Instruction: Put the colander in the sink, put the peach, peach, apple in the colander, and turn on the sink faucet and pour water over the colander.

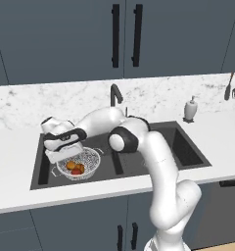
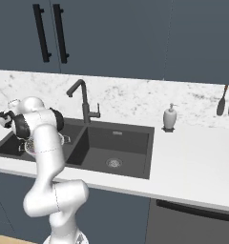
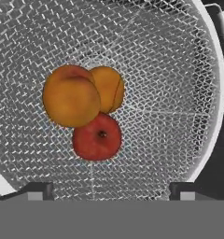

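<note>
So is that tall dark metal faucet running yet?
Off: the tall dark faucet shows no blue stream, and none falls on the silver wire-mesh colander.

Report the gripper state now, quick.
Gripper: open, holding nothing, above the colander with two peaches and the apple in it.

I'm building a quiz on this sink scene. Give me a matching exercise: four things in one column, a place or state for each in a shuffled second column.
1. apple
2. colander
3. soap dispenser
4. end effector

a. on the counter right of the sink
b. open, above the fruit
c. in the left basin
d. in the mesh bowl, touching the peaches

Pairs: 1-d, 2-c, 3-a, 4-b
</note>
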Available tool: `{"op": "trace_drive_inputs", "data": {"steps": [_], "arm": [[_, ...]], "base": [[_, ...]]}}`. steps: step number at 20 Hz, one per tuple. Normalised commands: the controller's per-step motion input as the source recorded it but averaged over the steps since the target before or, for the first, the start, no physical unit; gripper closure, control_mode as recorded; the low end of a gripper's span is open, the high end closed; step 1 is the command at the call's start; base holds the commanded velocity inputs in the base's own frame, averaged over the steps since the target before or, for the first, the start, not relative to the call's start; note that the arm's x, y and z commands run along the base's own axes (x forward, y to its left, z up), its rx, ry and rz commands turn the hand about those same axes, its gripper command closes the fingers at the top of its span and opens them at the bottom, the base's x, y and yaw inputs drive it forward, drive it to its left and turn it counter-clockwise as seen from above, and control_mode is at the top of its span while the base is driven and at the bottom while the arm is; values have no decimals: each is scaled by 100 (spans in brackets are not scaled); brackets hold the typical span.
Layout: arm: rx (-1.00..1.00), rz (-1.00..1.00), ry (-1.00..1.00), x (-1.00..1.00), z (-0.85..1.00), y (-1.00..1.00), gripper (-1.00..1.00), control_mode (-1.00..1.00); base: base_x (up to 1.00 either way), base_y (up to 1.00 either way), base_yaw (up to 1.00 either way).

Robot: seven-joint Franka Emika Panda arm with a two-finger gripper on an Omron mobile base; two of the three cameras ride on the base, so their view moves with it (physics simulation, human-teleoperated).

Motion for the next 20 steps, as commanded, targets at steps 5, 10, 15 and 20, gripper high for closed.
{"op": "trace_drive_inputs", "data": {"steps": [5,10,15,20], "arm": [[8,0,-11,-66,54,-30,-100,-100],[0,0,-1,-60,64,-23,-100,-100],[0,0,-7,-61,55,-24,-100,-100],[0,7,-2,-51,42,-20,-100,-100]], "base": [[0,0,0],[0,0,0],[0,0,0],[0,0,0]]}}
